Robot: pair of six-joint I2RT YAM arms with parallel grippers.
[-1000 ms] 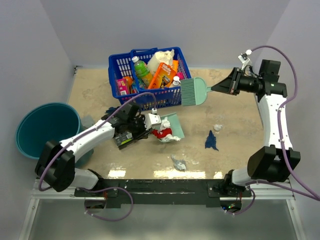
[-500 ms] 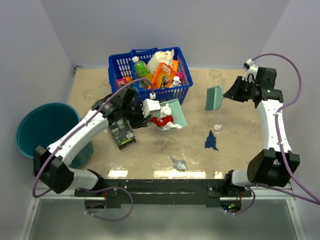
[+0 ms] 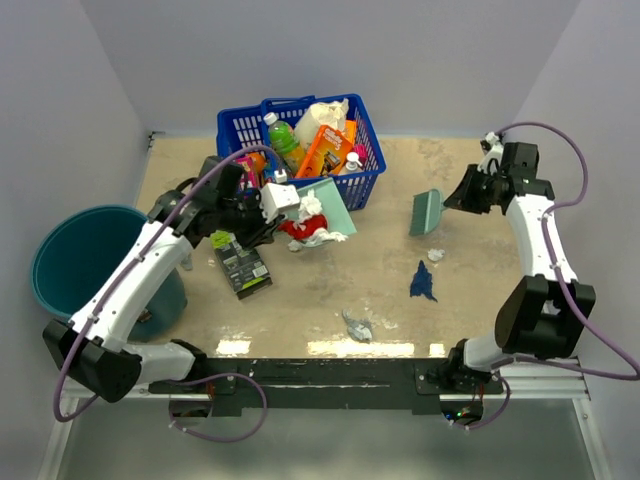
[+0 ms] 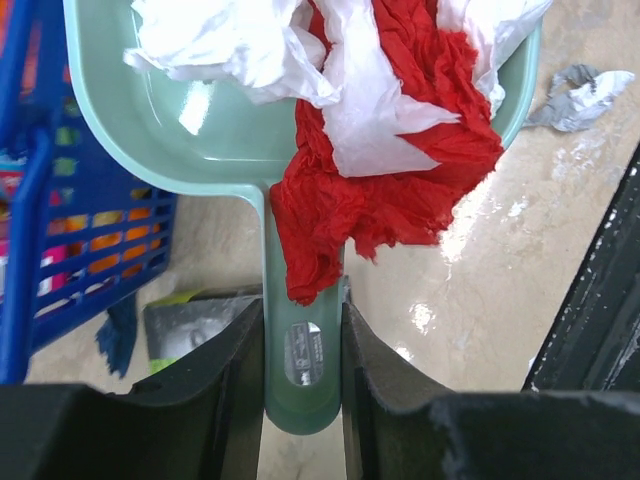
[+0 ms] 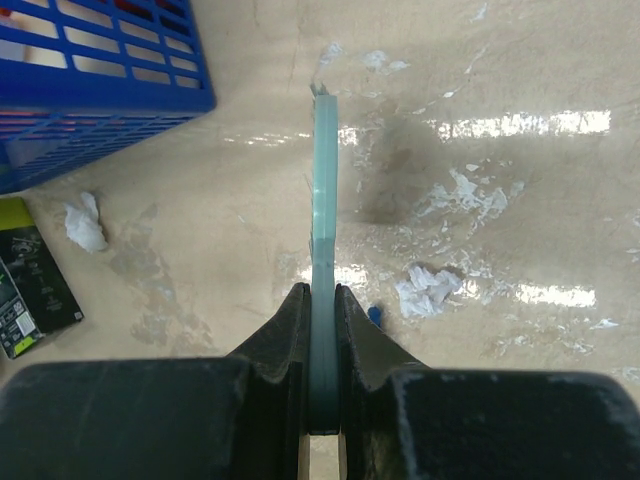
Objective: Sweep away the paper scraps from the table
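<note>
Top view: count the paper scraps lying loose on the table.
4: white scrap near the brush, small white scrap by the dustpan's edge, dark blue scrap below it, grey scrap near the front rail. The left arm may hide more.

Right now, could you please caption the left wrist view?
Left gripper clamps dustpan handle; red and white paper scraps heaped inside.

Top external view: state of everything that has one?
Mint-green plastic dustpan: gripped by the handle in left hand, loaded with red and white paper scraps.
Mint-green brush: clamped in right hand.
Dark blue paper scrap, grey scrap, two small white scraps: loose on beige stone-like table.
Blue plastic basket: full.
Round teal bucket: upright.
</note>
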